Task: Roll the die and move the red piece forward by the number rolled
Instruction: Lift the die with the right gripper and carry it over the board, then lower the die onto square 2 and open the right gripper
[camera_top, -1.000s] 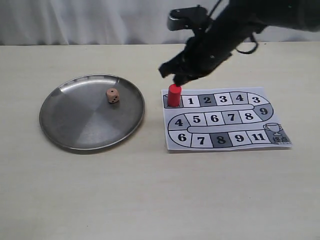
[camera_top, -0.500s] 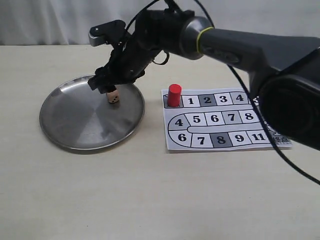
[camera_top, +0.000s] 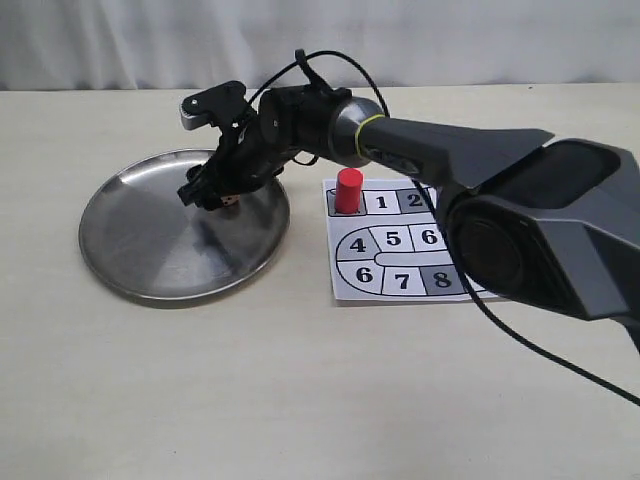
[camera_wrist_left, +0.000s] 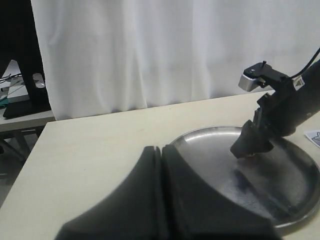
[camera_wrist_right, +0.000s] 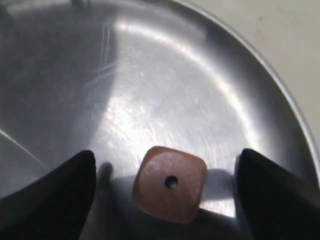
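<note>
The die (camera_wrist_right: 170, 183), a tan-pink cube with one pip facing the camera, lies on the metal plate (camera_wrist_right: 165, 75). My right gripper (camera_wrist_right: 165, 200) is open and straddles it, one dark finger (camera_wrist_right: 50, 200) on each side with gaps to the cube. In the exterior view this gripper (camera_top: 212, 195) hangs low over the far part of the plate (camera_top: 140, 250) and hides nearly all of the die. The red piece (camera_top: 348, 190) stands upright on the first grey square of the paper board (camera_top: 395, 283). My left gripper (camera_wrist_left: 161, 150) is shut and empty, short of the plate (camera_wrist_left: 280, 200).
The right arm (camera_top: 430, 150) stretches across the table from the right, passing behind the red piece and covering the board's right half. A white curtain closes off the far side of the table.
The right gripper swung left from above the red piece to the plate, then dropped lower around the die. The red piece and die stayed put.
</note>
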